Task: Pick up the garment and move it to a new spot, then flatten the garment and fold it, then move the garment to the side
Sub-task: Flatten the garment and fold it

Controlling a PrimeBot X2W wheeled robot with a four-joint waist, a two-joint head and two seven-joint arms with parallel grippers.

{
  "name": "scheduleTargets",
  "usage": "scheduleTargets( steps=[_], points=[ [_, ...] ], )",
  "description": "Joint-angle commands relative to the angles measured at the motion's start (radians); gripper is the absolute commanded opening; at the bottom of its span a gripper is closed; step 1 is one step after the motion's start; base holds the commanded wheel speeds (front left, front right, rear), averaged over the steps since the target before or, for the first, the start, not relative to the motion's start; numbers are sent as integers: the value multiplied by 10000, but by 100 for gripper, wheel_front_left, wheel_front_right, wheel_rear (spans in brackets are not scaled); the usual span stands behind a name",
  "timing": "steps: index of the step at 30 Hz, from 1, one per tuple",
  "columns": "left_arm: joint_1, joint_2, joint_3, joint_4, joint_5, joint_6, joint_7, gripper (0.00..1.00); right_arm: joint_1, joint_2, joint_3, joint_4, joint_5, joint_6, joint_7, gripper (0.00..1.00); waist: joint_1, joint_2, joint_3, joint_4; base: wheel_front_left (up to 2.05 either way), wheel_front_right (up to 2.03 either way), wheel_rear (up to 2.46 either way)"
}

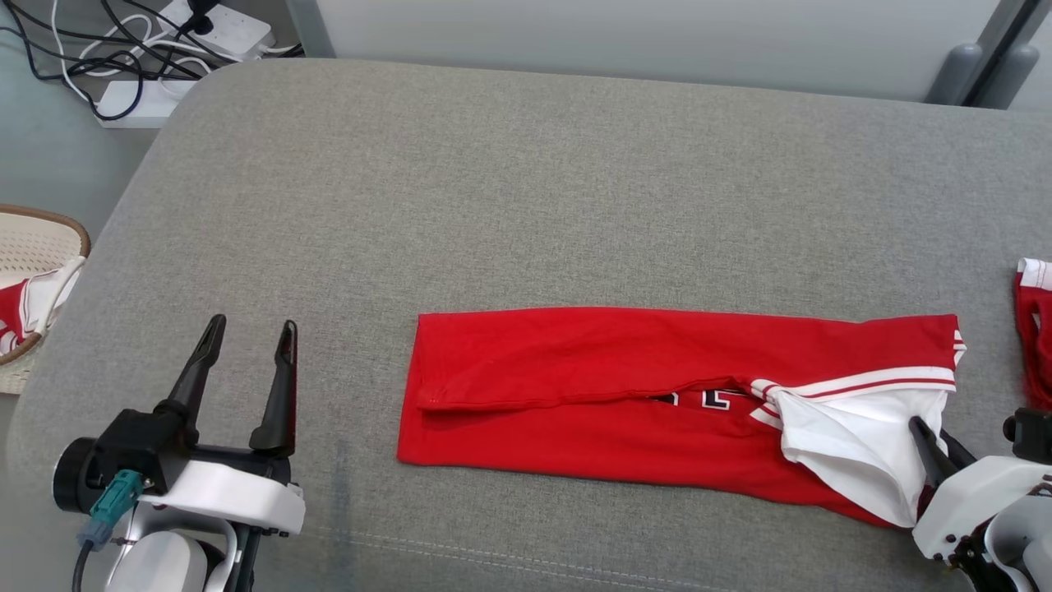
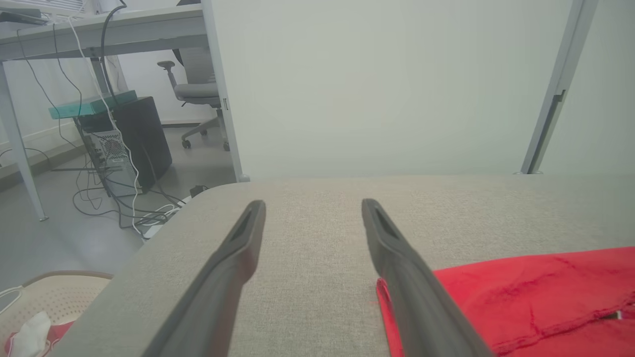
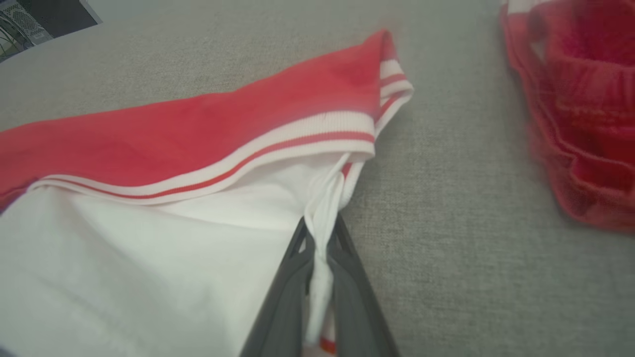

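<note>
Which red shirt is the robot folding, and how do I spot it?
Look at the grey cushion. Across its middle lies the shirt, folded into a long red strip. Unlike the crumpled red cloth at the right edge, its white end is pinched by the right gripper.

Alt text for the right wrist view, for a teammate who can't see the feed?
The right gripper is shut on a pinch of white fabric at the end of the red garment, which lies on the grey padded surface. A separate red bundle lies at the upper right, not touching it.
</note>
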Motion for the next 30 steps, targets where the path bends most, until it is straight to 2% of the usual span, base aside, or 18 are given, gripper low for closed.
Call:
scheduleTargets(
  steps=[1, 9, 13, 17, 21, 24, 27, 30],
  points=[
    [-403, 70, 520, -155, 185, -139, -61, 100, -158, -402, 221, -122, 128, -55, -262, 0, 0, 0, -10, -65, 0, 0, 0],
    [-289, -292, 837, 21, 508, -495, -61, 100, -220, -862, 167, -504, 319, -55, -694, 0, 0, 0, -37, -190, 0, 0, 0],
    [-299, -398, 1054, 90, 682, -654, -61, 100, -243, -1055, 120, -1564, 309, -55, -751, 0, 0, 0, -93, -226, 0, 0, 0],
    [-234, -487, 1218, 171, 855, -768, -61, 100, -196, -931, 318, -3226, 304, -55, -77, 0, 0, 0, -214, -276, 0, 0, 0],
    [-194, -642, 1303, 227, 959, -897, -61, 100, -137, -501, 655, -4855, 4, -55, 921, 0, 0, 0, -311, -248, 0, 0, 0],
    [-258, -768, 1313, 258, 1057, -982, -61, 100, -222, 91, 988, -5663, -404, -55, 1614, 0, 0, 0, -307, -144, 0, 0, 0],
    [-343, -866, 1290, 314, 1149, -1073, -61, 100, -471, 838, 1507, -5903, -854, -55, 2128, 0, 0, 0, -300, 1, 0, 0, 0],
    [-411, -944, 1276, 385, 1228, -1155, -61, 100, -850, 1764, 1984, -5508, -1178, -55, 2304, 0, 0, 0, -266, 182, 0, 0, 0]
  ],
)
